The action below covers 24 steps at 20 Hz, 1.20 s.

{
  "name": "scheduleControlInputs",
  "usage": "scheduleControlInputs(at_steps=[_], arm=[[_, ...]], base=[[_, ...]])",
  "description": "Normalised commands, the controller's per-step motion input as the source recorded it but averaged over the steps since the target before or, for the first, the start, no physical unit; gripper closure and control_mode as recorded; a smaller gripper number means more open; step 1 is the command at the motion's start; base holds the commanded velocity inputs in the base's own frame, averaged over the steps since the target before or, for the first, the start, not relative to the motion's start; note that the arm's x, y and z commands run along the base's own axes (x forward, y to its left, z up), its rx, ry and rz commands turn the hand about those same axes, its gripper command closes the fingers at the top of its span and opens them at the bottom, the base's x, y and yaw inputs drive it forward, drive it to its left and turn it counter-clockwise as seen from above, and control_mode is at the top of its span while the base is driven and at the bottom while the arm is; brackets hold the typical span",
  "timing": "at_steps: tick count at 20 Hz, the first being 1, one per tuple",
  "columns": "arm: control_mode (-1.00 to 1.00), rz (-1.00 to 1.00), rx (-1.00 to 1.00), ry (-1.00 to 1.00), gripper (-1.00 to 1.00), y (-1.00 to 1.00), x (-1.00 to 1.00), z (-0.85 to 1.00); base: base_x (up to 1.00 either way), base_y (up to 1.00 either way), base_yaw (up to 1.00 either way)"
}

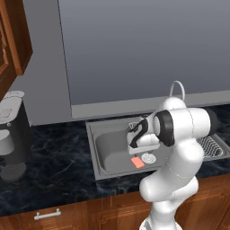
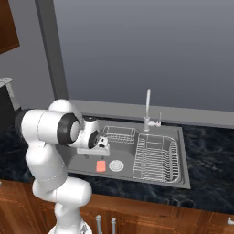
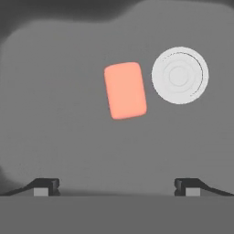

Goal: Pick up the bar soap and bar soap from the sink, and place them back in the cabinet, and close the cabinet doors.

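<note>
One salmon-pink bar soap (image 3: 125, 90) lies flat on the floor of the grey sink (image 1: 102, 150), just left of the round drain (image 3: 179, 75). The same bar soap (image 1: 138, 162) (image 2: 101, 166) shows beside the drain in both base views. My gripper (image 3: 117, 186) hangs over the basin a little above the soap, open, with nothing between its fingertips (image 3: 46, 185). The hand (image 1: 143, 140) (image 2: 93, 144) points down into the sink. A reddish-brown cabinet door (image 1: 15, 40) reaches into the upper left; the cabinet's inside is out of view.
A wire dish rack (image 2: 155, 157) fills the sink's right part, and a small wire basket (image 2: 119, 134) sits at its back by the faucet (image 2: 147, 109). A dark coffee machine (image 1: 11, 134) stands on the black counter (image 1: 58, 166) to the left.
</note>
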Motion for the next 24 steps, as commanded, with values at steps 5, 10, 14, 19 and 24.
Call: scheduleControlInputs(at_steps=[5,10,14,19,24], arm=[[-1.00,0.03,0.00,0.01,-1.00,-0.03,0.18,-0.30],[-1.00,0.03,0.00,0.01,-1.00,-0.01,0.21,-0.34],[-1.00,0.03,0.00,0.01,-1.00,-0.01,0.22,-0.32],[-1.00,0.03,0.00,0.01,-1.00,-0.01,0.22,-0.25],[-1.00,0.02,0.00,0.02,-1.00,-0.03,0.24,-0.15]], base=[[0.00,0.00,0.00],[0.00,0.00,0.00],[0.00,0.00,0.00],[0.00,0.00,0.00],[0.00,0.00,0.00]])
